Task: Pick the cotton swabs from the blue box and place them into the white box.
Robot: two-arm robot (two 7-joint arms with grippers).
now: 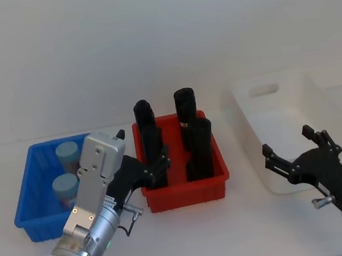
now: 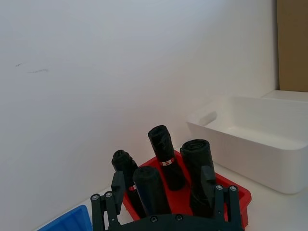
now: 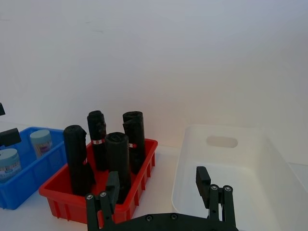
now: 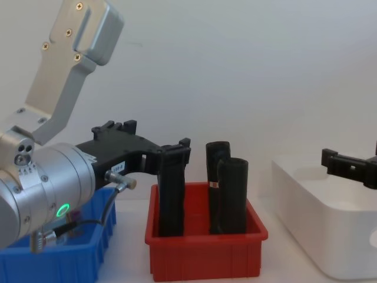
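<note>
White tabletop, plain wall. Cotton swabs (image 1: 69, 153), two jars, sit in the blue box (image 1: 25, 206), not gripped. Left gripper (image 2: 162, 187) hovers, fingers spread, by the red bin (image 1: 185, 197), likely staging a pick. Right gripper (image 1: 289, 144) hangs spread over the white box (image 1: 242, 104).

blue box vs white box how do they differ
The blue box is smaller than the white box. The blue box holds two cotton swabs; the white box holds none. The blue box sits left of the red bin, the white box right. Both are open rectangular bins.
</note>
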